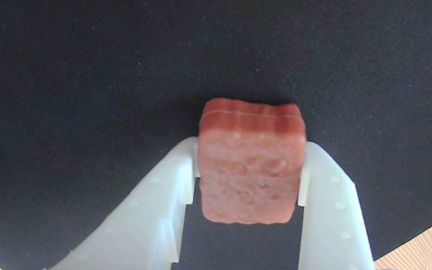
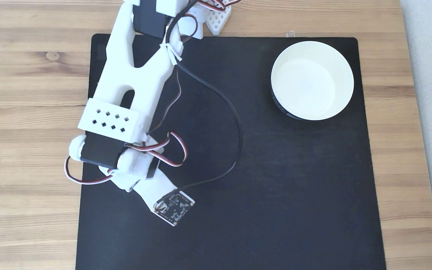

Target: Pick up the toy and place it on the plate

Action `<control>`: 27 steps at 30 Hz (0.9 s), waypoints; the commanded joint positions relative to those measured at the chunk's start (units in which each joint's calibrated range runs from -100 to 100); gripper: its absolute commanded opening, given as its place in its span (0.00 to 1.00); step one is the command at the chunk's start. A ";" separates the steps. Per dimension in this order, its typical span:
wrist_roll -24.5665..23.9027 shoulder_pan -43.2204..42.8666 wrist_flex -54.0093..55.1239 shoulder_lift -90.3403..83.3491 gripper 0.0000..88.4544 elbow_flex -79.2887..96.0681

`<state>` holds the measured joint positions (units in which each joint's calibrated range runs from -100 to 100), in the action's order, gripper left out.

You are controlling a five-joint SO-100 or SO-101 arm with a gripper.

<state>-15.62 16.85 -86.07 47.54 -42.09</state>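
Observation:
In the wrist view the toy, a reddish-brown rough block with rounded corners, sits between my white fingers above the black mat. My gripper is shut on the toy, with one finger pressed against its left side and the other against its right. In the fixed view the arm's wrist reaches over the mat's lower left, and it hides the fingers and the toy beneath it. The plate, a round white dish with a dark band around its outside, stands at the mat's upper right, far from the wrist.
A black mat covers most of a wooden table. A black cable loops from the arm across the mat to the camera board. The mat's curved corner and bare wood show at the wrist view's lower right.

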 commanded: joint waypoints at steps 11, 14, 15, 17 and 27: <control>-0.29 -4.85 -6.39 -18.07 0.03 -11.40; -0.29 -7.95 -6.31 -25.99 0.03 -11.77; -0.29 -8.87 -6.22 -27.91 0.03 -11.77; -0.29 -11.38 -3.85 -33.41 0.03 -11.77; -2.17 -22.50 15.11 -54.67 0.03 4.37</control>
<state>-17.53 -1.71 -79.74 0.92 -47.57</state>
